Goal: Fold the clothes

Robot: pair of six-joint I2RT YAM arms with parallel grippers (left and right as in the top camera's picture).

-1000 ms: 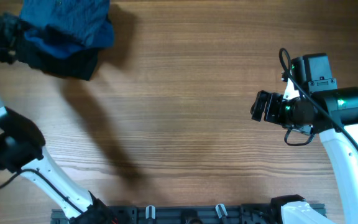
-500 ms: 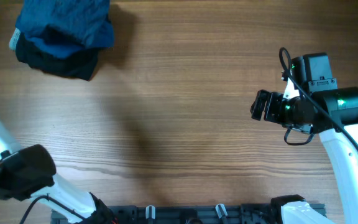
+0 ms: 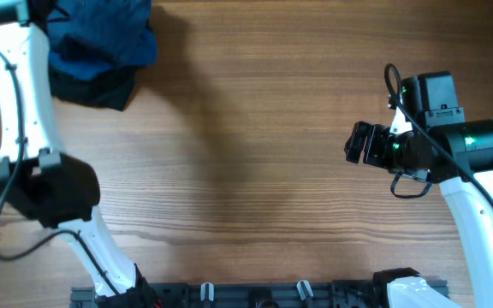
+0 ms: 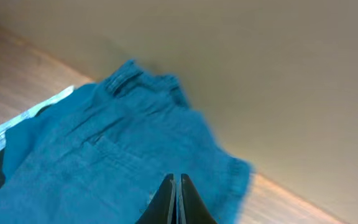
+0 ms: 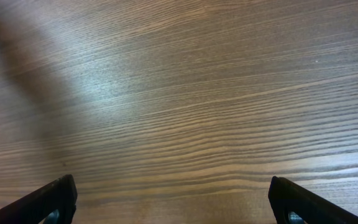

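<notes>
A pile of clothes lies at the table's far left corner, a crumpled blue garment [image 3: 105, 34] on top of a dark one [image 3: 92, 85]. The left wrist view shows the blue garment [image 4: 104, 162] with a seam, a pocket and a white label. My left gripper [image 4: 176, 186] hovers over it, its jaws pressed together with no cloth showing between them. My left arm [image 3: 20, 94] runs up the left side to that corner. Over bare wood at the right, my right gripper [image 3: 355, 144] is open with nothing between its fingers [image 5: 55, 199].
Bare wooden table [image 3: 246, 154] stretches between the pile and the right arm. A black rail [image 3: 255, 295] with clips runs along the near edge. The right arm's body [image 3: 460, 145] stands at the right side.
My left gripper has gone from open to shut. The left arm swung off the pile's left side, then up along the left edge to the far corner. The right arm has not moved.
</notes>
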